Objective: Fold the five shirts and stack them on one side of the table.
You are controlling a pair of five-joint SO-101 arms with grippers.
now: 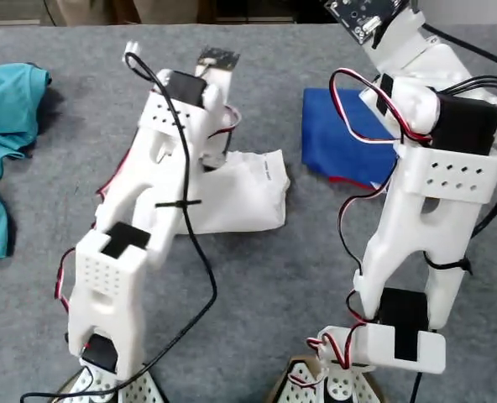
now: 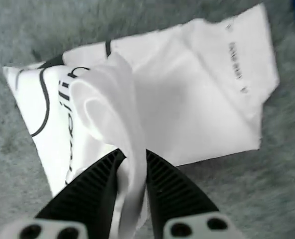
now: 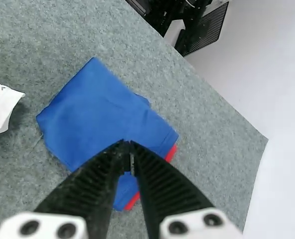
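My left gripper point(image 2: 132, 155) is clamped on a raised fold of the white shirt point(image 2: 202, 99), and the cloth runs down between its two black ribbed fingers point(image 2: 172, 189). The rest of that shirt lies partly folded near the middle of the grey desk point(image 1: 274, 285), with one corner spread flat toward the right side and black print showing on the part nearest my left arm.

My right gripper point(image 3: 128, 147) is closed on nothing, its fingertips touching. It hangs above the folded blue shirt point(image 3: 100, 117), which lies toward the far right edge of the desk. A red shirt point(image 3: 172, 153) shows as a thin strip from under the blue one along one edge, so the two are stacked. The white shirt's corner lies near the blue shirt but apart from it.

A crumpled teal shirt point(image 1: 9, 109) lies at the left edge of the desk, well apart from the others.
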